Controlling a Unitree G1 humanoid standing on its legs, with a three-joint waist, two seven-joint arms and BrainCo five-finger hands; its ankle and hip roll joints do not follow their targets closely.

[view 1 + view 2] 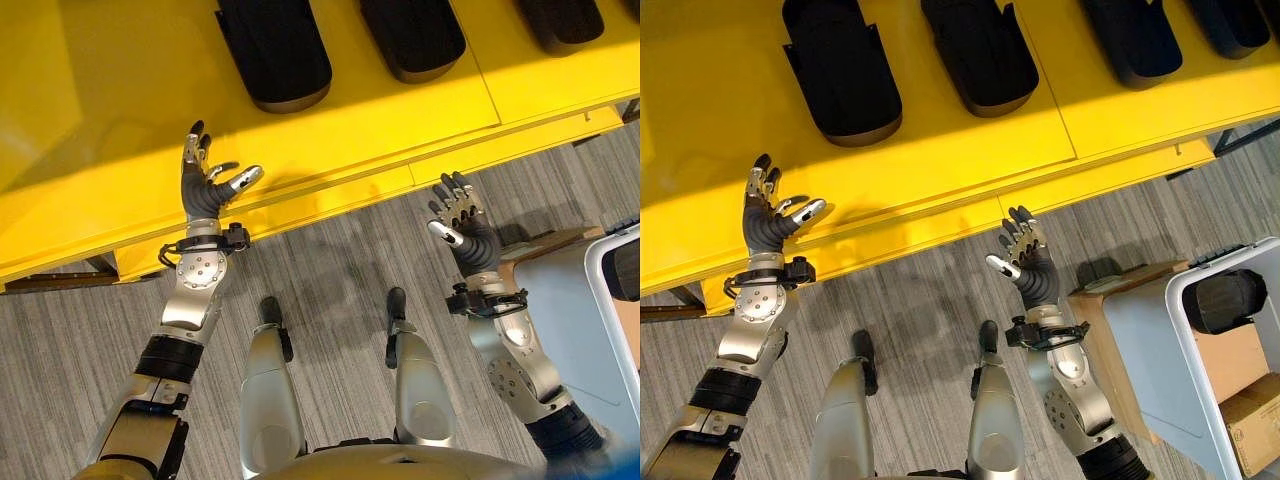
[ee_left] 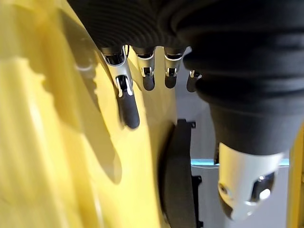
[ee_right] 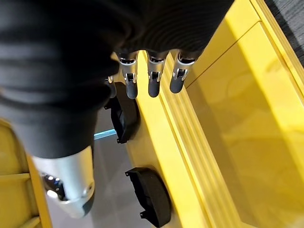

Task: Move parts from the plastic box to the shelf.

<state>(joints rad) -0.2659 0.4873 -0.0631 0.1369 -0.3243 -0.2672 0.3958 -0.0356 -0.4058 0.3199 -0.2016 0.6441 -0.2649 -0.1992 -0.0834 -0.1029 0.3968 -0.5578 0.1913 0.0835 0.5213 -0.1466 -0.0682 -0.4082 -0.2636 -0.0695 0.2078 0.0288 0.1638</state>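
Both hands are up with nothing in them: right hand point(image 1: 1028, 262) over the carpet just short of the yellow shelf's point(image 1: 940, 190) front edge, fingers loose, and left hand point(image 1: 205, 180) spread over that edge. The plastic box point(image 1: 1180, 350) sits at the right with one black part point(image 1: 1223, 300) inside. Further back, more black parts point(image 1: 845, 70) line the shelf.

Bright overhead light, soft shadows on yellow shelf point(image 1: 120, 190), wrist views blurred
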